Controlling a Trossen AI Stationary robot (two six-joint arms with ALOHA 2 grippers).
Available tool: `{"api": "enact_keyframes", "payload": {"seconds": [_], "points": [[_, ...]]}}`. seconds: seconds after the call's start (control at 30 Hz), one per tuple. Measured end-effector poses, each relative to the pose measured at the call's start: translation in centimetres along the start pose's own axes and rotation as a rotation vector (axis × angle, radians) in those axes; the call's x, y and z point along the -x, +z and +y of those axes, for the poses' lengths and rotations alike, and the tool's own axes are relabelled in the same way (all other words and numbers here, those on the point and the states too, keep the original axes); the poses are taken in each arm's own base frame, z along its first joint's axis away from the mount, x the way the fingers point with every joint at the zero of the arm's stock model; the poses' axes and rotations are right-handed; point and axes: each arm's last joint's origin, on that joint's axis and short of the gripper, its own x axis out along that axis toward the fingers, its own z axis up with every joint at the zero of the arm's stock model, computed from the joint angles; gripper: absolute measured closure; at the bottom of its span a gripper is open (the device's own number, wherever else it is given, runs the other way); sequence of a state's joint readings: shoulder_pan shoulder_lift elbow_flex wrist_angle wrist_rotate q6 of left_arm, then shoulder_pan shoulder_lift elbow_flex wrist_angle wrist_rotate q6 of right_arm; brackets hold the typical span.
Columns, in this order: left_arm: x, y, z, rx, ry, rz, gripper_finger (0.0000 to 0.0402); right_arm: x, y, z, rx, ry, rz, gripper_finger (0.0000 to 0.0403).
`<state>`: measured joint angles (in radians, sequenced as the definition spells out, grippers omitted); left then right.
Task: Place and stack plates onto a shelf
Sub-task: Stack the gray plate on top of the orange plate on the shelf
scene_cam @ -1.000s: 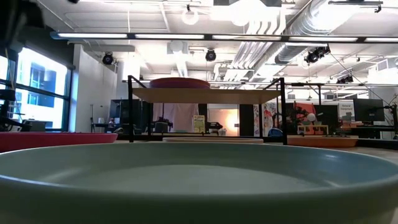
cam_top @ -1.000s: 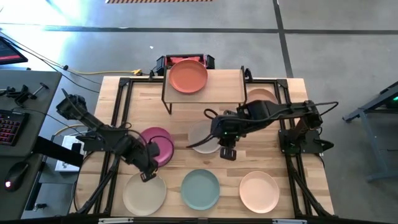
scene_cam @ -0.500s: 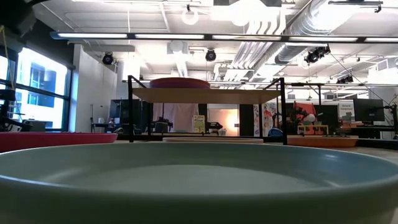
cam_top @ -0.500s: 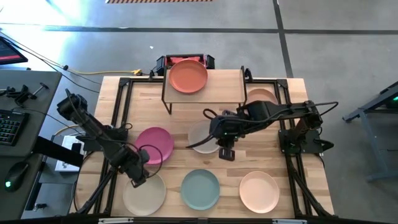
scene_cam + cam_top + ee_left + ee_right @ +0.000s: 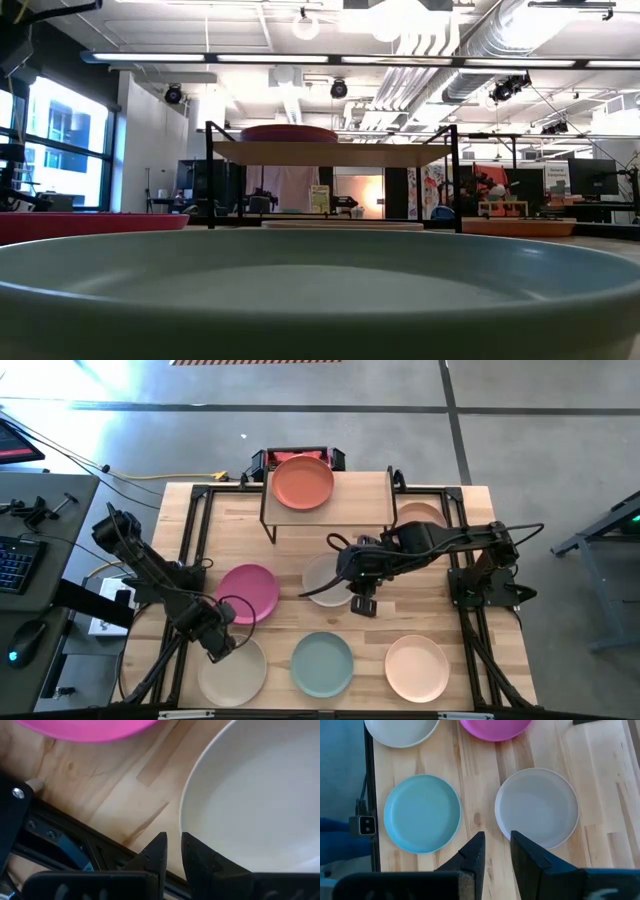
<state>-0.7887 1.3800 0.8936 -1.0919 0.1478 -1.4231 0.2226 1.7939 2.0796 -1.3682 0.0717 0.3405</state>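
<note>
A terracotta plate (image 5: 303,482) lies on the shelf (image 5: 355,500) at the table's far side. A pink plate (image 5: 248,592), a grey plate (image 5: 328,578), a cream plate (image 5: 235,672), a teal plate (image 5: 322,663) and a peach plate (image 5: 416,667) lie flat on the table. Another peach plate (image 5: 420,514) lies right of the shelf, partly under my right arm. My left gripper (image 5: 216,650) hovers at the cream plate's far-left rim (image 5: 186,815), its fingers a narrow gap apart (image 5: 174,847). My right gripper (image 5: 362,604) hangs narrowly open (image 5: 497,845) over the grey plate's near edge (image 5: 537,807).
Black frame rails (image 5: 190,560) run along the table's left and right sides. The shelf's right half (image 5: 365,495) is bare wood. In the low view the teal plate (image 5: 320,290) fills the foreground, with the shelf (image 5: 330,152) behind it. A desk with keyboards (image 5: 15,560) stands to the left.
My left gripper has drawn back from the pink plate's near edge toward the table's near-left corner, ending at the cream plate's rim. The pink plate, which looked tipped beside the gripper a second ago, now lies flat. My right arm has stayed over the grey plate.
</note>
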Motion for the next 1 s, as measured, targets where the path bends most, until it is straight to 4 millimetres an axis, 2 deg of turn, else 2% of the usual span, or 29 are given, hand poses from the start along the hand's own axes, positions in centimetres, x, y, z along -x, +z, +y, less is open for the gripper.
{"api": "enact_keyframes", "payload": {"seconds": [0.33, 0.43, 0.73, 1.0], "points": [[0.0, 0.1, -0.6, -0.02, -0.059, -0.027, 0.0286, 0.0, 0.0, -0.1, 0.0, -0.028, -0.01, 0.0331], [-0.6, 0.3, -0.6, -0.02, -0.078, -0.038, 0.0273, 0.0, 0.0, -0.1, 0.0, -0.029, -0.01, 0.0331], [-3.0, 0.5, 0.5, 0.042, -0.05, -0.026, 0.0269, 0.0, 0.0, -0.1, -0.001, -0.028, -0.011, 0.0331], [-3.2, 0.5, 0.3, 0.015, -0.066, -0.021, 0.027, 0.0, 0.0, -0.1, -0.003, -0.029, -0.011, 0.0331]]}}
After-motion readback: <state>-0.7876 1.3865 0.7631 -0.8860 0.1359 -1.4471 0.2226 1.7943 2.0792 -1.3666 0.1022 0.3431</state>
